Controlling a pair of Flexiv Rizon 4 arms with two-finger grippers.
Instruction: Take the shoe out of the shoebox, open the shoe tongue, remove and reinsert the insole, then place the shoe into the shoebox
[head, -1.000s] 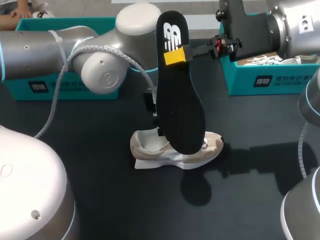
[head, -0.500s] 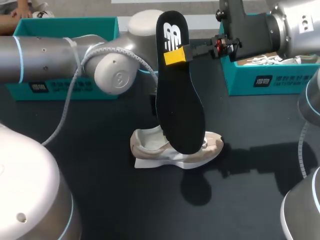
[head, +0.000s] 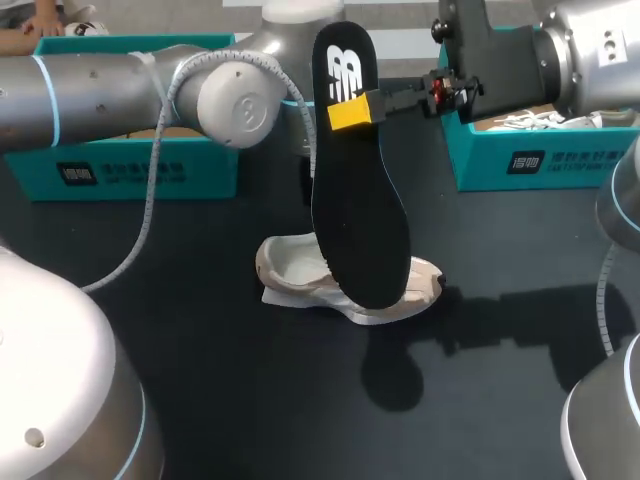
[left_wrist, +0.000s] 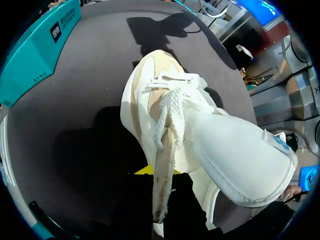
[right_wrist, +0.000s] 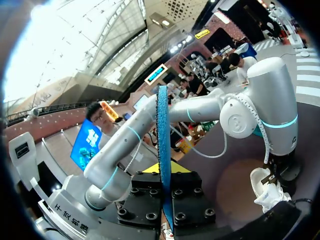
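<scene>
Head view: right hand (head: 352, 112) pinches the black insole (head: 360, 220) upright above the cream shoe (head: 298, 274); left hand (left_wrist: 158, 175), grip unclear.

The right end effector (head: 352, 110) held a black insole (head: 360, 220) upright over a beige shoe (head: 300, 275) on the tabletop (head: 200, 350).

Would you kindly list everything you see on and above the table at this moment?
Shoe: one, cream, on the table's middle.
Insole: one, black, held upright above the shoe.
Shoeboxes: two, teal, at the table's far side, left and right.
Table: one, dark.
Left pincer: one, at the shoe's opening rim.
Right pincer: one, yellow-tipped, shut on the insole.
</scene>
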